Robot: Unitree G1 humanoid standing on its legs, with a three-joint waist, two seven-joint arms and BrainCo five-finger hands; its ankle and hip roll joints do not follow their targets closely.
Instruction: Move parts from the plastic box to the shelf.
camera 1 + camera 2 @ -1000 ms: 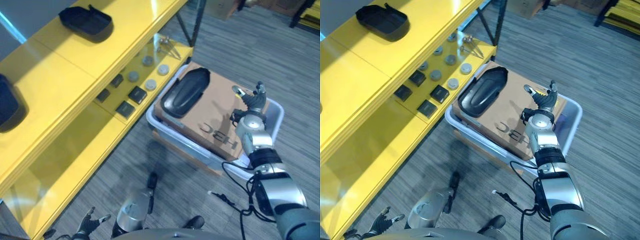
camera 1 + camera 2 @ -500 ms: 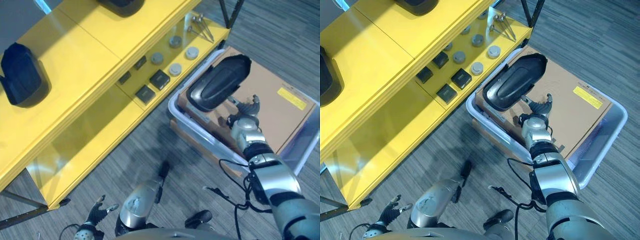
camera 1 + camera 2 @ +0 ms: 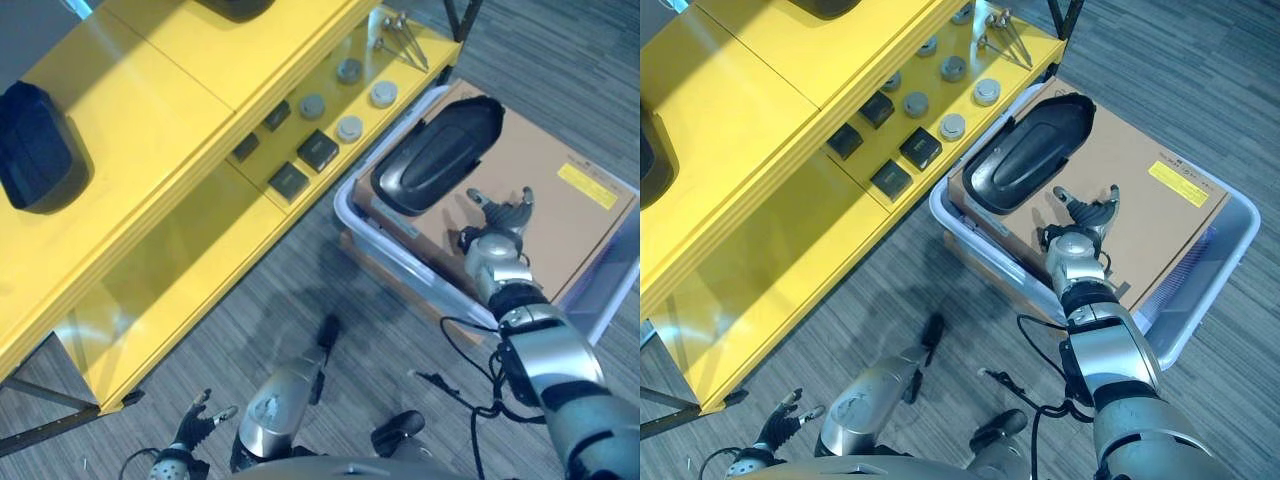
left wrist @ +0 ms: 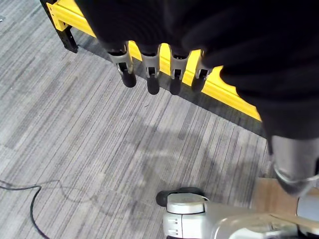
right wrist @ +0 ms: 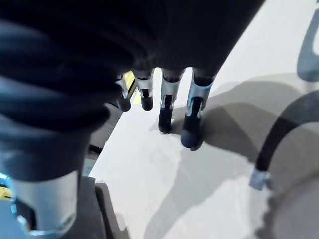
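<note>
A pale plastic box (image 3: pixel 347 210) stands on the floor by the yellow shelf (image 3: pixel 150 100). Inside it lies a brown cardboard carton (image 3: pixel 570 225), and a black moulded part (image 3: pixel 435 155) rests on the carton's near-shelf end. My right hand (image 3: pixel 497 213) hovers over the carton just beside that part, fingers (image 5: pixel 192 119) straight and spread, holding nothing. My left hand (image 3: pixel 188 440) hangs low above the floor in front of the shelf's base, its fingers (image 4: pixel 149 74) straight and empty. Another black part (image 3: pixel 35 150) sits on the shelf's top board.
The lower shelf board carries black square blocks (image 3: pixel 318 150), grey discs (image 3: pixel 349 129) and metal tools (image 3: pixel 400 35). A further black part (image 3: pixel 240 6) lies at the far end of the top board. Grey carpet (image 3: pixel 250 300) runs between shelf and box.
The camera has swung, shifting the whole picture. My right hand has come down over the carton, just beside the black part. The left hand stays low.
</note>
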